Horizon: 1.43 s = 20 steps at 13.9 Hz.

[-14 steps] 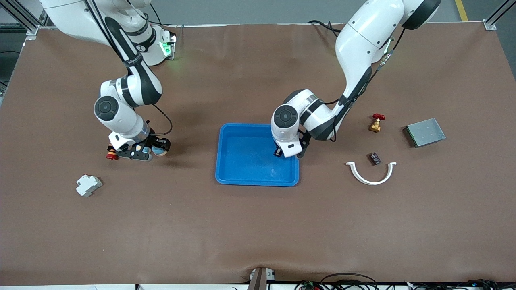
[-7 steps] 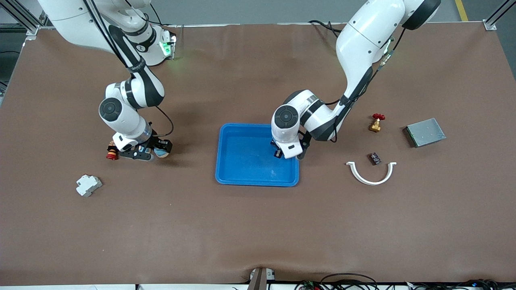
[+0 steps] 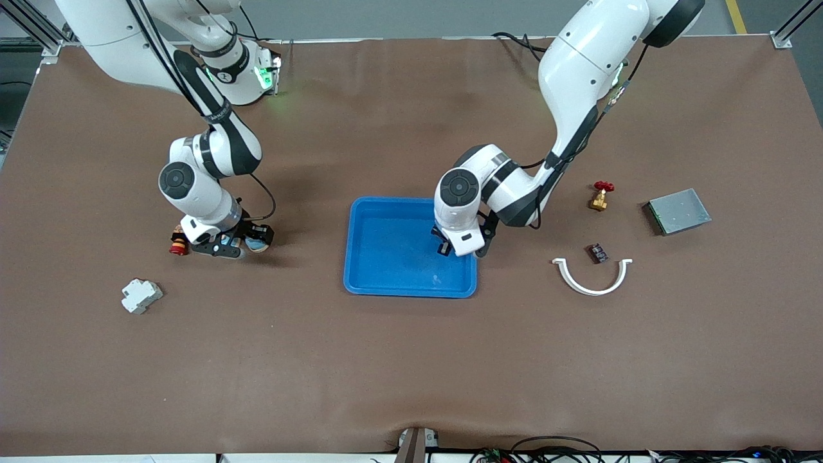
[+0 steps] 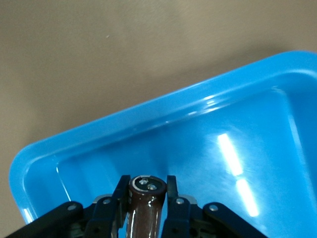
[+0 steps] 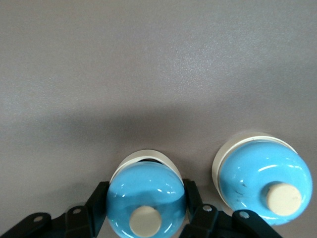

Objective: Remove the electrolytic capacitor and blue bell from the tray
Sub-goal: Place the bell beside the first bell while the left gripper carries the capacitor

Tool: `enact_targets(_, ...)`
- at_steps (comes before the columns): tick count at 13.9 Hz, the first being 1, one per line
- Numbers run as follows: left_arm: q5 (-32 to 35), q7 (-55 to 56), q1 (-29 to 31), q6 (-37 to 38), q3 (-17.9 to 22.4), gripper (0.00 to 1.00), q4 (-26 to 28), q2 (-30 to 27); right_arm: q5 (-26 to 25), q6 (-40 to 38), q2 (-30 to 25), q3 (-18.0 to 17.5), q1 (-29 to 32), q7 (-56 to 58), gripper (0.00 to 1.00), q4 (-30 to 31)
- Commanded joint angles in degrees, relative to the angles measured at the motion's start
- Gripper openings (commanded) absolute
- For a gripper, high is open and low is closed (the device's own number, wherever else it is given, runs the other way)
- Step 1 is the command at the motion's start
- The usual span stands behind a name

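**Front view.** The tray (image 3: 392, 283) lies at centre frame. The left gripper (image 3: 445, 247) hangs inside the tray at its middle-right edge, toward the left arm's end of the table. Its fingers (image 4: 120, 198) are clamped on the electrolytic capacitor (image 4: 143, 206), a dark brown cylinder with two silver screw terminals on its black end.

**Left wrist view.** The capacitor sits squarely between the jaws. Its long axis runs along the fingers, terminal end facing the wrist camera. The rest of the tray floor in sight is bare.

**Right wrist view.** The right gripper (image 3: 233, 244), at middle left of the front view and well apart from the tray, is low over the brown table (image 3: 411, 360). Its fingers (image 5: 192, 196) are closed around a blue bell (image 5: 144, 196). A second blue bell (image 5: 261, 178) rests on the table just beside the first. Whether the two touch cannot be told.

**Reading.** The grasp on the capacitor appears complete. The coming move is judged to be a lift clearing the adjacent rim toward the left arm's end, with the capacitor's axis fixed by the grip.
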<state>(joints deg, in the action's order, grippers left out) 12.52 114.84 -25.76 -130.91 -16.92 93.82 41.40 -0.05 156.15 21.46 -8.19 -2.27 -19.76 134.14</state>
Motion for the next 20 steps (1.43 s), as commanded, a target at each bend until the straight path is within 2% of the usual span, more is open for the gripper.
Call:
enact_targets(1,1.11,-0.31,1.32,3.19,-0.22,0.00,0.66,-4.65,1.20,0.65,0.60,-0.68,0.95,0.52,0.00,0.07)
enact_targets(2,0.76,-1.01,1.93,4.51,-0.48,0.00,0.66,-5.79,1.20,0.65,0.77,-0.68,1.04,0.52,0.16,-0.19)
enact_targets(3,0.67,-1.46,2.72,5.48,-0.65,0.00,0.66,-7.19,1.20,0.74,0.95,-0.68,1.39,0.52,0.53,-0.28)
enact_targets(4,0.58,-2.07,3.69,6.27,-0.83,0.00,0.66,-8.51,1.20,0.82,1.04,-0.68,1.65,0.52,1.00,-0.28)
enact_targets(6,-1.25,-5.39,5.44,7.85,-1.10,0.00,0.66,-10.71,1.20,0.74,0.86,-0.77,1.57,0.43,1.00,-0.37)
enact_targets(9,-5.91,-15.58,11.24,12.51,-1.18,0.00,0.66,-14.40,1.20,-0.14,0.08,-0.95,1.22,0.34,1.00,-0.54)
enact_targets(12,-7.94,-23.49,18.35,12.96,-1.18,0.00,0.57,-16.26,1.20,-2.76,-2.12,-1.21,1.04,0.08,1.00,-1.07)
enact_targets(14,-9.96,-29.30,21.61,12.96,-1.01,0.00,-1.35,-15.91,1.20,-7.41,-3.79,-1.21,1.04,0.08,1.00,-2.64)
enact_targets(18,-9.09,-35.45,27.23,12.87,-0.57,0.00,-2.94,-14.16,1.20,-16.30,-5.81,-1.21,1.04,0.43,1.00,-8.00)
enact_targets(20,-9.09,-38.36,29.79,12.87,-0.48,0.00,-4.60,-12.75,1.20,-18.33,-6.17,-1.04,1.30,0.52,1.00,-10.46)
